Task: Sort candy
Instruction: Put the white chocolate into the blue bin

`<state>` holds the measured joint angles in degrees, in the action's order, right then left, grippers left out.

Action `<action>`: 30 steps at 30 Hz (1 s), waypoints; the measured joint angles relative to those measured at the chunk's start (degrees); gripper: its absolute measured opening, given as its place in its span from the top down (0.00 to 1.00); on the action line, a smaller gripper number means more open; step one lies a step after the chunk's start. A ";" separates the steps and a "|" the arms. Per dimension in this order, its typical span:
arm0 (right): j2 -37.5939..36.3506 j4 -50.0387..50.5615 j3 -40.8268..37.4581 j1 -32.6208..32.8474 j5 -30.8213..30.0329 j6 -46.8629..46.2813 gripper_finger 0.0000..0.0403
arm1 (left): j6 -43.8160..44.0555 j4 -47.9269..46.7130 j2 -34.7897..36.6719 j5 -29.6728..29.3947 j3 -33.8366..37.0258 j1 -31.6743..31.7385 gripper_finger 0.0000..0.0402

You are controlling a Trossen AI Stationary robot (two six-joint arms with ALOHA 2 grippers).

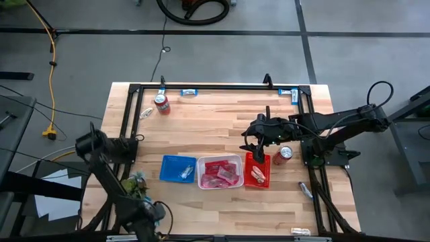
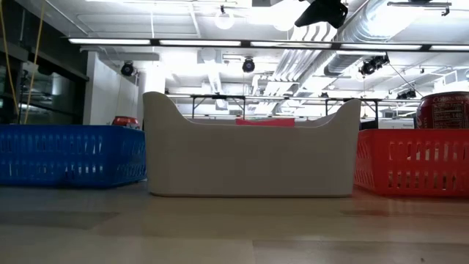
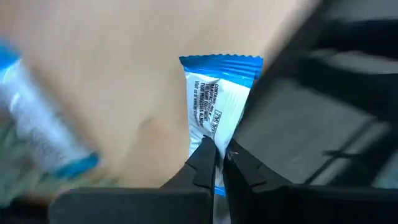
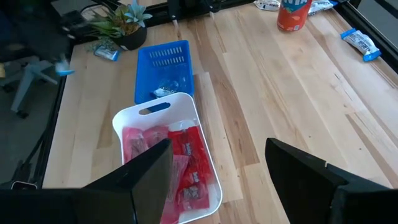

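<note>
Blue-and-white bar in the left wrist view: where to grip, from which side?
Pinch its thin near end, coming in along its length. The blue-and-white bar is held above the tabletop, and its end edge offers narrow fingertips a bite. The left gripper is shut on that end; the right gripper waits open elsewhere.

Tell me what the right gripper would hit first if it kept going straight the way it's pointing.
Probably the white plastic tray of pink and red wrapped candy: the open right gripper points down at it in its wrist view. Depth is unclear; overhead it hovers nearer the red basket.
</note>
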<state>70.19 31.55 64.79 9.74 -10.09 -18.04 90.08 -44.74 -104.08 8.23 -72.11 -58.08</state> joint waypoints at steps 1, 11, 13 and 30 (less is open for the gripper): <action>0.00 0.00 0.00 0.00 0.00 0.00 0.37 | -1.90 1.30 1.98 -3.28 -0.01 0.00 0.99; 0.00 -0.04 0.00 0.00 -0.02 -0.09 0.37 | -33.23 -0.32 21.54 -35.51 -0.07 12.61 1.00; 0.00 -0.06 0.00 0.00 -0.02 -0.09 0.37 | -42.64 1.74 24.45 -39.28 -0.07 16.81 1.00; 0.00 -0.11 0.00 0.00 -1.54 -4.30 0.37 | -46.69 33.05 42.17 -54.40 31.31 14.55 1.00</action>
<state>70.19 31.44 64.79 9.74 -11.63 -22.34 43.39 -11.69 -61.92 -46.17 -40.80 -43.54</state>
